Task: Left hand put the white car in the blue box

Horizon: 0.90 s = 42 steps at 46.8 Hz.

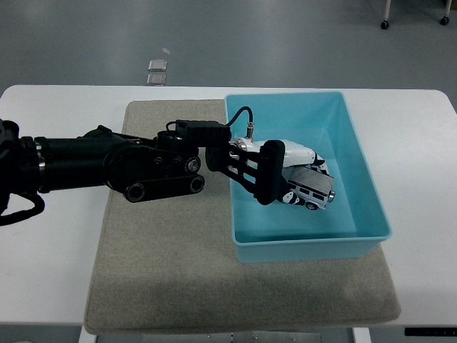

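My left hand (296, 179) reaches in from the left over the near-left wall of the blue box (360, 153). Its fingers are curled around the white car (311, 191), a small silver-white toy with dark windows and black wheels. The car hangs tilted low inside the box, close to the floor; I cannot tell whether it touches. The black forearm (114, 168) stretches across the mat. My right arm does not show.
The blue box stands on a beige mat (164, 250) that covers the middle of the white table (50, 243). Two small square plates (157, 71) lie on the grey floor beyond the table's far edge.
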Motion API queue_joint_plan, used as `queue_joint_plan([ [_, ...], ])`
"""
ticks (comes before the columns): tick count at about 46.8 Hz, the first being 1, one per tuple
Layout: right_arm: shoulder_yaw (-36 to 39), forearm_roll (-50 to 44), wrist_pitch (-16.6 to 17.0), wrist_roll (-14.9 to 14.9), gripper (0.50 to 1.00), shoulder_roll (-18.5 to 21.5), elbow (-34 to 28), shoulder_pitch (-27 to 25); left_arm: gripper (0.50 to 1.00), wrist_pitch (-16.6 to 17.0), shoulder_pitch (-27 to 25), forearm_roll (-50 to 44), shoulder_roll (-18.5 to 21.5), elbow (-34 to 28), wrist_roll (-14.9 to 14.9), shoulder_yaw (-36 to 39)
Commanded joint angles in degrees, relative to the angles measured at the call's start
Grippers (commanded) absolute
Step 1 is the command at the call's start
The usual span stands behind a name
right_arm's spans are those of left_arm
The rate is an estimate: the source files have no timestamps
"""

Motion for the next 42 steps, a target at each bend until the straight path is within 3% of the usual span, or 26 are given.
queue_joint_plan([
  [1, 0.00, 0.00, 0.00, -0.02, 0.936, 0.00, 0.00, -0.09, 0.595, 0.05, 0.03, 0.00, 0.00, -0.15, 0.32, 0.00],
  [7, 0.00, 0.00, 0.00, -0.02, 0.936, 0.00, 0.00, 0.00, 0.850, 0.23, 0.11, -0.09, 0.00, -0.24, 0.58, -0.09],
  [12, 0.00, 0.00, 0.00, -0.02, 0.936, 0.00, 0.00, 0.00, 0.891, 0.23, 0.11, -0.09, 0.00, -0.42, 0.58, -0.09],
  [15, 0.00, 0.00, 0.00, -0.02, 0.936, 0.00, 0.00, -0.09, 0.951, 0.23, 0.11, -0.09, 0.09, -0.50, 0.58, -0.18],
  [29, 0.00, 0.00, 0.00, -0.02, 0.936, 0.00, 0.00, -0.09, 0.986, 1.20, 0.03, -1.41, 1.23, -0.86, 0.41, -2.02],
  [42, 0.00, 0.00, 0.00, 0.07, 0.936, 0.00, 0.00, 0.00, 0.994, 1.20, 2.05, -9.48, 7.12, -0.68, 0.49, -17.04],
])
